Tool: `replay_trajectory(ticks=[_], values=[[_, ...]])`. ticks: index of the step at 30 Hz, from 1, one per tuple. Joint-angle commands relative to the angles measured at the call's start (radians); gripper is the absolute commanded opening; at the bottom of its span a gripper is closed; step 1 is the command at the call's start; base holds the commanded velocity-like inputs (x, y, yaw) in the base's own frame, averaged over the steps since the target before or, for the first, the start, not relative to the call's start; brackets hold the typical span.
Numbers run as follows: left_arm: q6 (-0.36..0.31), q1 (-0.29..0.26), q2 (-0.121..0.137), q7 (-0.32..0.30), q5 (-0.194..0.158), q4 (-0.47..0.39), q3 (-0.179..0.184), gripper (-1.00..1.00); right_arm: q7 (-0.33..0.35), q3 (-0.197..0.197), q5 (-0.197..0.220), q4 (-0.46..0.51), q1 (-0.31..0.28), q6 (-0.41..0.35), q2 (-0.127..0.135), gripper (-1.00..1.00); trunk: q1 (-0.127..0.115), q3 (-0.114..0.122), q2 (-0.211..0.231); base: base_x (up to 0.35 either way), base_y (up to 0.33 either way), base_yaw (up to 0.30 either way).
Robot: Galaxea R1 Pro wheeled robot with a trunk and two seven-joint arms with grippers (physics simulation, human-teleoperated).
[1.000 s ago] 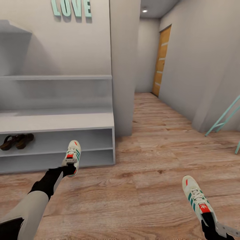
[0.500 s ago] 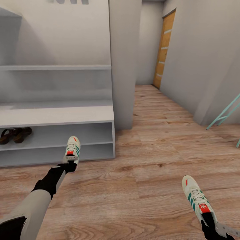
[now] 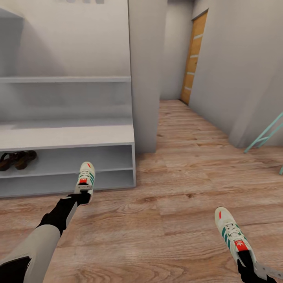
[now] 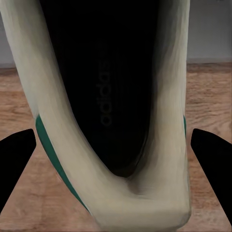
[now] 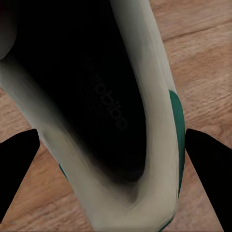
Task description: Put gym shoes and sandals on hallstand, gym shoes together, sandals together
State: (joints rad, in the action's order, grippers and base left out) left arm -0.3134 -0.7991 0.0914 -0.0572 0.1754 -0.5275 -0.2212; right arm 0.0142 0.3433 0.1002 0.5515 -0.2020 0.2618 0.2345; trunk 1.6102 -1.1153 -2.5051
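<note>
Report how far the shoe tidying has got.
Done: both sandals sit side by side on the hallstand, on its upper shelf under the seat. In hand: the left claw holds one gym shoe before the rack; the right claw holds the other gym shoe. Left: set both sneakers together on the rack.

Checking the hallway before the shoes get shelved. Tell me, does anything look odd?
Nothing stands out. Each tool, left and right, holds a gym shoe by the heel; the sandals sit on the hallstand.
</note>
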Motion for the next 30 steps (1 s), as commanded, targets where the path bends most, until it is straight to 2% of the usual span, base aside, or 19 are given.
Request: replay_trajectory(ticks=[1, 6, 20, 30], values=[[-0.005, 0.000, -0.001, -0.007, 0.010, -0.002, -0.005, -1.00, 0.001, -0.001, 0.010, -0.001, 0.000, 0.004, 0.000, -1.00, 0.000, -0.001, 0.000, 0.233, 0.000, 0.000], [-0.005, 0.000, -0.001, -0.008, 0.010, -0.002, -0.004, -1.00, 0.001, -0.001, 0.010, -0.001, 0.000, 0.004, 0.000, -1.00, 0.000, -0.001, 0.000, 0.224, 0.000, 0.000], [-0.005, 0.001, -0.001, -0.012, 0.010, -0.001, -0.007, -1.00, 0.001, -0.001, 0.010, -0.001, 0.000, 0.004, 0.000, -1.00, 0.000, -0.001, 0.000, 0.051, 0.000, 0.000], [-0.006, 0.001, -0.001, -0.009, 0.010, -0.002, -0.007, -1.00, 0.001, -0.001, 0.010, -0.001, 0.000, 0.004, 0.000, -1.00, 0.000, -0.001, 0.000, 0.293, 0.000, 0.000]])
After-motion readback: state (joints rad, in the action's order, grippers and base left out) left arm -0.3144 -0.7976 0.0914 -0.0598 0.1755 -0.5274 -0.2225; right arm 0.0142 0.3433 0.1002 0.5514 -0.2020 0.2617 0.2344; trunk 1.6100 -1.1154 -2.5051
